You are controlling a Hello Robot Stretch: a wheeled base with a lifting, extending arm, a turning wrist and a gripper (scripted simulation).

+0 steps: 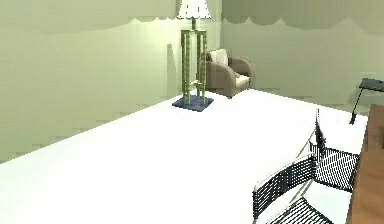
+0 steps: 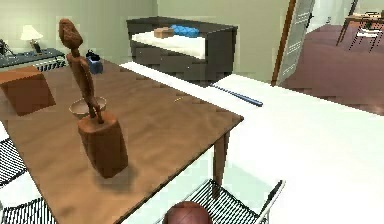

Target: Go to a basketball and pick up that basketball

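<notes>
Statue [image 2: 88,100] pictured on table [image 2: 170,115]
A brown round thing [image 2: 188,213] is seen nearest, beside a chair [image 2: 238,198]; jaw state cannot be told.

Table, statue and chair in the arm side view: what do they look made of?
Table: probably wood, matte brown top with faint streaks like grain. Statue: likely carved wood, dull reddish-brown, slim figure on a block base; fired clay is possible. Chair: seemingly dark metal wire, since its seat is a see-through grid.
</notes>
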